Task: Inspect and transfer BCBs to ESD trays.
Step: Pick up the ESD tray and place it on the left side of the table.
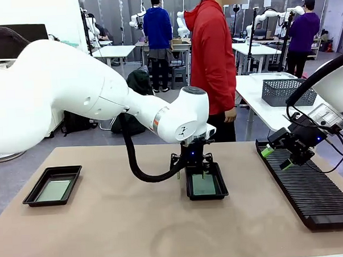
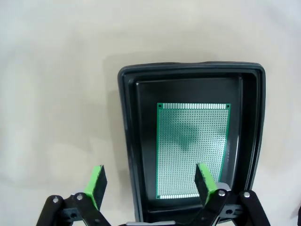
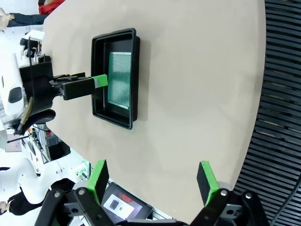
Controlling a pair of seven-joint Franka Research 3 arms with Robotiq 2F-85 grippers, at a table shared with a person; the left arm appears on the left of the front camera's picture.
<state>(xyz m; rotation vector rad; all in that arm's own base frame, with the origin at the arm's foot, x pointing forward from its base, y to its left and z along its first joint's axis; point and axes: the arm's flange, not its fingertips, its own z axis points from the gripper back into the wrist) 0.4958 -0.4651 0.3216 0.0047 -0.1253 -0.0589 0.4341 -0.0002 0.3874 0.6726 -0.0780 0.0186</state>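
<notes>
Left gripper (image 2: 149, 181) hangs wide open and empty over the thin green perforated circuit board (image 2: 192, 149) lying in the shallow black plastic tray (image 2: 128, 141). I'd lower it a little and close its fingers (right gripper (image 3: 153, 181) open too, holding nothing).

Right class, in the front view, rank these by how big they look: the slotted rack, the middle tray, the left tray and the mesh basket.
1. Slotted rack, clearly largest.
2. Left tray and mesh basket look about alike; the basket sits farther off, so I won't rank them.
3. Middle tray, partly covered by the left arm.

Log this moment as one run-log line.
left gripper: open, above middle tray | BCB: flat in tray | right gripper: open, empty, over rack
</notes>
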